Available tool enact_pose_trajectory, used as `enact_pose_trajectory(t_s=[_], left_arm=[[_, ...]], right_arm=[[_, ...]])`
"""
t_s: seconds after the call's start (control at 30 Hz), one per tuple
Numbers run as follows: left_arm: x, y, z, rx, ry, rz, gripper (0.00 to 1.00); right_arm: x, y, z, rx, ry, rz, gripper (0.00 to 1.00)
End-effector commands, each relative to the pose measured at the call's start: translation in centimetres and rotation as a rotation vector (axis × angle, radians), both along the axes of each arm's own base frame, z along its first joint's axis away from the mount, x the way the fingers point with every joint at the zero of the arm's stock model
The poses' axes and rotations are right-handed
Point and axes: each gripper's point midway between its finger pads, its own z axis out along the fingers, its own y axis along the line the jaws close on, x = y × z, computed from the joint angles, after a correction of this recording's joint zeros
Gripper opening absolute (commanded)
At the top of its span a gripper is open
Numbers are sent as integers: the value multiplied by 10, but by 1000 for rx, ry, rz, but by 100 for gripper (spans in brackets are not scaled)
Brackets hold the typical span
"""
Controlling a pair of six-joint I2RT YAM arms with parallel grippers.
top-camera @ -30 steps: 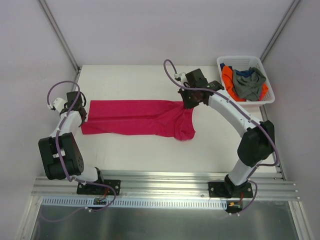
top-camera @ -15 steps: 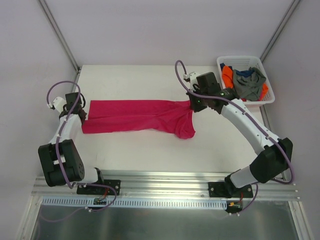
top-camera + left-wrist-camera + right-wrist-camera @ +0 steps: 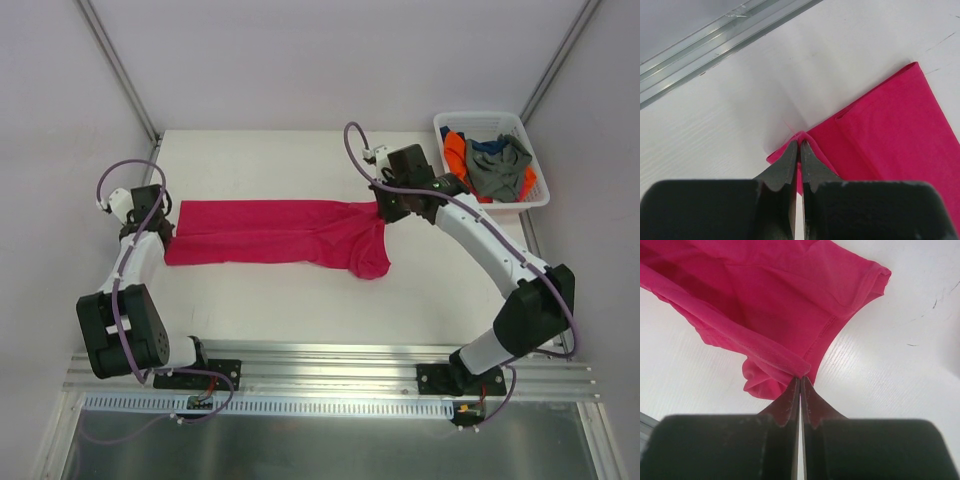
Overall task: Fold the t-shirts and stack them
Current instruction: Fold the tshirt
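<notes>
The pink t-shirt (image 3: 270,232) lies stretched left to right across the white table, its right end bunched and hanging toward the front. My left gripper (image 3: 166,232) is shut on the shirt's left corner; in the left wrist view the gripper (image 3: 800,144) pinches a fold of pink cloth (image 3: 890,130). My right gripper (image 3: 384,212) is shut on the shirt's far right edge; in the right wrist view the gripper (image 3: 800,380) clamps a hem of the pink shirt (image 3: 770,295). The grey (image 3: 500,165), orange (image 3: 456,152) and dark blue (image 3: 488,145) t-shirts lie crumpled in the basket.
A white plastic basket (image 3: 540,195) stands at the back right corner of the table. A metal rail (image 3: 320,365) runs along the near edge, and another rail (image 3: 715,42) shows in the left wrist view. Slanted frame posts (image 3: 118,65) rise at the back.
My right gripper moved right with the shirt's edge, pulling the cloth straighter, then drew back slightly. The left gripper stayed almost still on its corner.
</notes>
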Motion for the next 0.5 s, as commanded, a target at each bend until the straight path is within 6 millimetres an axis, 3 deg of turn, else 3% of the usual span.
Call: enact_pose_trajectory(t_s=[0.0,0.13,0.47], left_arm=[[21,0,15,40,-32,-52,0],[33,-3,19,57,-34,-78,0],[49,2,8,74,4,-89,0]], right_arm=[[13,-1,-8,-18,-13,-1,1],[18,4,-21,-19,13,3,1],[37,3,-50,-35,68,-3,1]])
